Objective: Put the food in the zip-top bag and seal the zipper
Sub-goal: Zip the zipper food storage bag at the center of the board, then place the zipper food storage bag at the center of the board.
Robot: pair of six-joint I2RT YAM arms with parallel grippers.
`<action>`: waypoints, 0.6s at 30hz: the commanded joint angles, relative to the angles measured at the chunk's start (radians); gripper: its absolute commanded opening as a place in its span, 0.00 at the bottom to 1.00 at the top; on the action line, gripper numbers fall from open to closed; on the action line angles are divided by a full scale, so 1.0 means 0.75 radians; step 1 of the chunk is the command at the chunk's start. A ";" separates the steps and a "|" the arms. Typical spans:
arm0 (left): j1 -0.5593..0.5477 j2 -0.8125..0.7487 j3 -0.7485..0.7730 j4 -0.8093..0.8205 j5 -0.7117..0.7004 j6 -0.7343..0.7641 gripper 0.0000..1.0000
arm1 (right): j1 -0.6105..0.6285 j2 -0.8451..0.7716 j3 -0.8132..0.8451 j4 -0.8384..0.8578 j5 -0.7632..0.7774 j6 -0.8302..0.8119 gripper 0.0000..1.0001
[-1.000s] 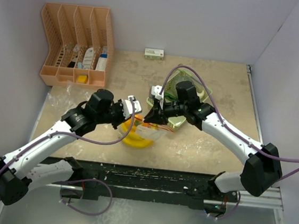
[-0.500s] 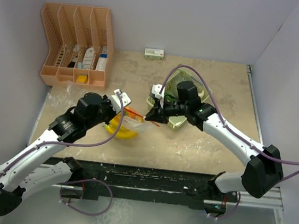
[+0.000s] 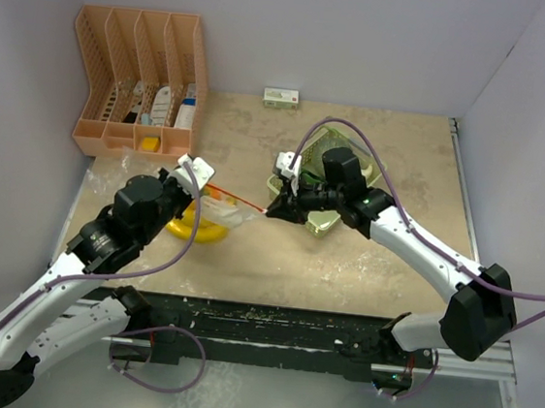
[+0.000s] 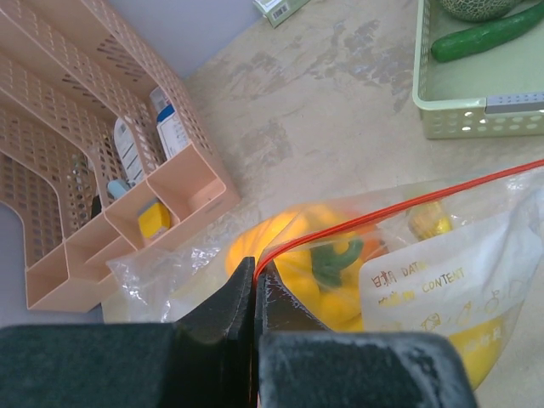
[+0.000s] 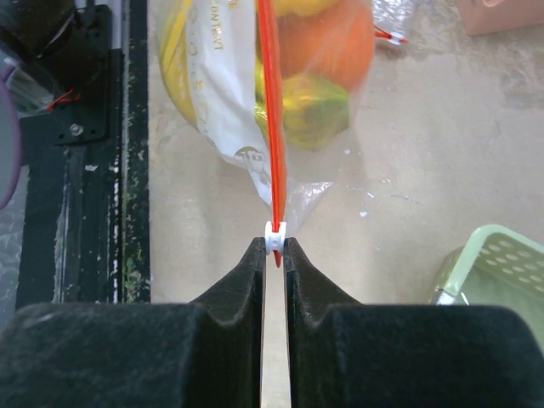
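The red zipper (image 4: 399, 206) of the clear plastic zip-top bag (image 4: 442, 289) is stretched between both grippers: left gripper (image 4: 255, 270) clamped on 1 end, right gripper (image 5: 274, 248) pinched on the small white slider (image 5: 274, 235) opposite

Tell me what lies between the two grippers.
The red zipper, stretched taut from the left gripper to the right gripper, with the bag of food hanging under it. The top view shows the whole span.
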 commanded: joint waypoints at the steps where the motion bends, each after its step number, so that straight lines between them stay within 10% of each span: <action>1: 0.020 -0.033 0.014 0.135 -0.094 -0.019 0.00 | -0.007 -0.004 -0.001 -0.016 0.161 0.084 0.21; 7: 0.018 0.031 0.009 0.236 -0.020 -0.109 0.00 | -0.006 -0.071 -0.016 0.170 0.229 0.240 0.98; 18: 0.032 0.467 0.105 0.680 -0.136 -0.273 0.00 | -0.006 -0.098 -0.050 0.369 0.435 0.531 1.00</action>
